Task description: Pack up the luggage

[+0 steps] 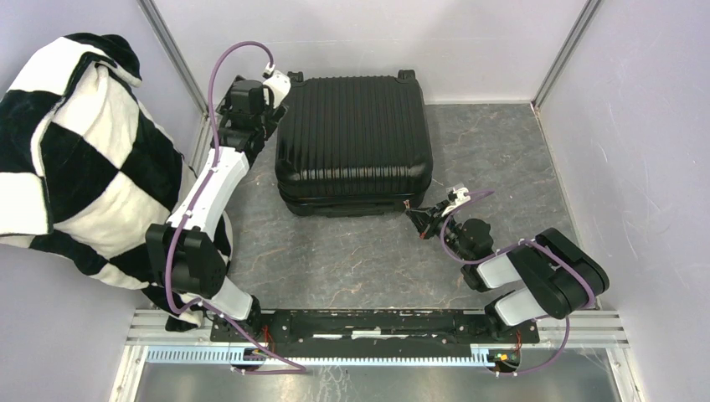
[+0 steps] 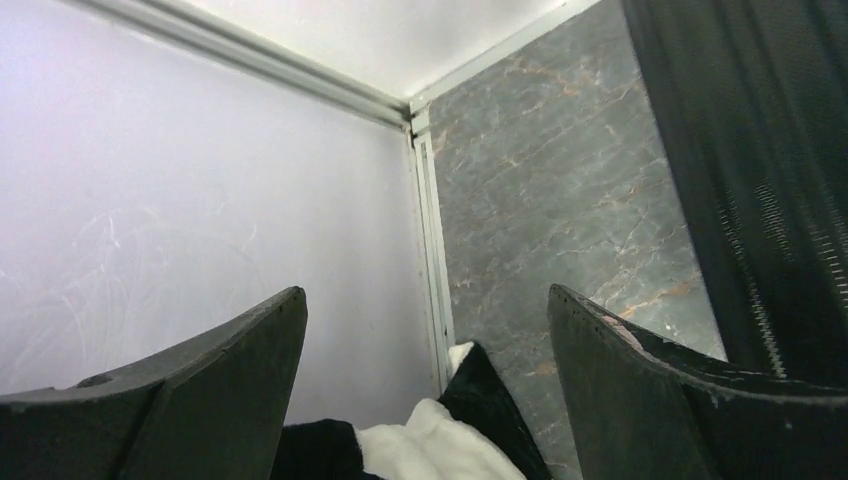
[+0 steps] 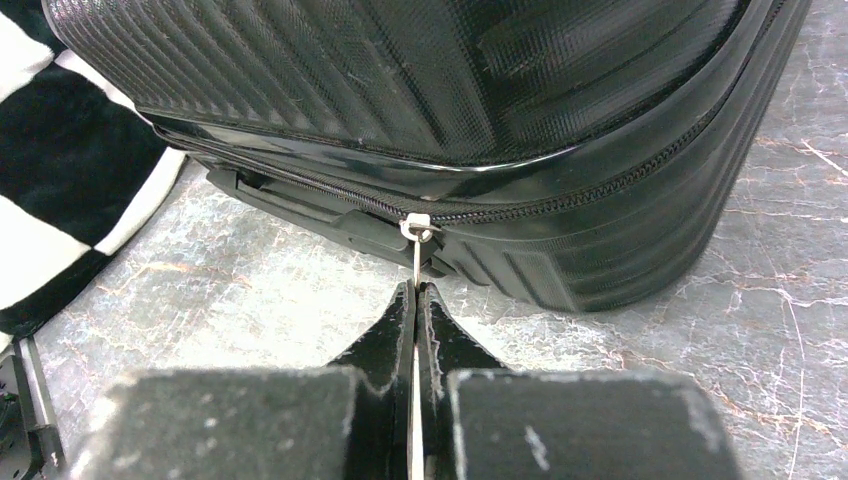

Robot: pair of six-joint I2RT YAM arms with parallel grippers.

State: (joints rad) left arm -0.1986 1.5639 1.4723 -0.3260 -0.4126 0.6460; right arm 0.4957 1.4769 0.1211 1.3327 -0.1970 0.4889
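Where the luggage (image 1: 356,142) lies: flat on the grey marbled tabletop (image 1: 352,260), ribbed shell up and lid down on its base, toward 12 o'clock from the middle of the top view.
Casters (image 1: 406,75): small and black, showing at the far edge, at about 11 and 1 o'clock of the shell.
Slider (image 3: 418,226): on the zipper seam of the near side wall, close to the shell's 5 o'clock corner, just beside the end of a black carry handle (image 3: 290,198).
Right fingers (image 3: 393,335): pressed together on the thin metal zipper pull (image 3: 416,265), which runs straight from the slider into the pinch. The tips are low over the tabletop, near the shell but apart from it.
Right arm (image 1: 536,276): folded at 4 o'clock of the top view, reaching toward 10 o'clock.
Left fingers (image 2: 200,400): spread wide with nothing between them, at the luggage's 10 o'clock corner. The dark ribbed wall fills the wrist view at 2 o'clock; whether they touch it I cannot tell.
Left arm (image 1: 209,184): stretched from 7 o'clock toward 12 o'clock along the luggage's left side.
Blanket (image 1: 75,159): black-and-white checkered, heaped at 9 o'clock against the left wall. One fold shows low between the left fingers, another at 9 o'clock in the right wrist view.
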